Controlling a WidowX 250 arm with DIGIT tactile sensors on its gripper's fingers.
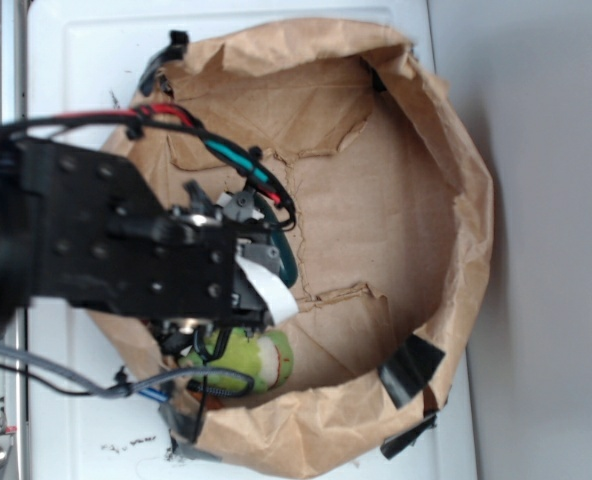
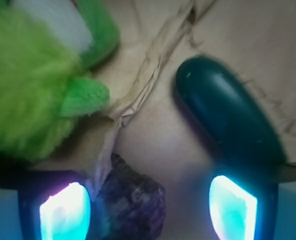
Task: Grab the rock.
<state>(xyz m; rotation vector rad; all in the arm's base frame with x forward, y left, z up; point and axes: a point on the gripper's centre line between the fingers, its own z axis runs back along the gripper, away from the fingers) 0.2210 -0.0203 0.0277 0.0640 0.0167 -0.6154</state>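
Brown paper, crumpled and torn along a few seams, lines a shallow bowl-shaped nest (image 1: pixel 456 200) that sits on a white surface (image 1: pixel 76 60), with black tape (image 1: pixel 411 368) holding its rim in places. Within it, seen from the wrist camera, the rock (image 2: pixel 133 202) lies on the paper floor at the bottom of the frame, a rough, angular lump with a mottled purplish-brown surface. It sits between the two glowing fingertips (image 2: pixel 64 212) of the gripper (image 2: pixel 148 210), close against the left-of-frame one and well apart from the other, so the jaws stand spread wide with nothing clamped between them. A ragged paper tear runs from just above the rock up toward the top of the frame. To the right of that tear lies the dark green capsule (image 2: pixel 228 120), smooth and oblong, its lower end reaching down to the right-of-frame fingertip. To the left of the tear sits the fuzzy lime-green plush toy (image 2: pixel 33 85), filling the upper left corner. In the exterior view the black arm (image 1: pixel 106 240) with its cables covers the left part of the nest, hiding the rock; only part of the plush toy shows below it.
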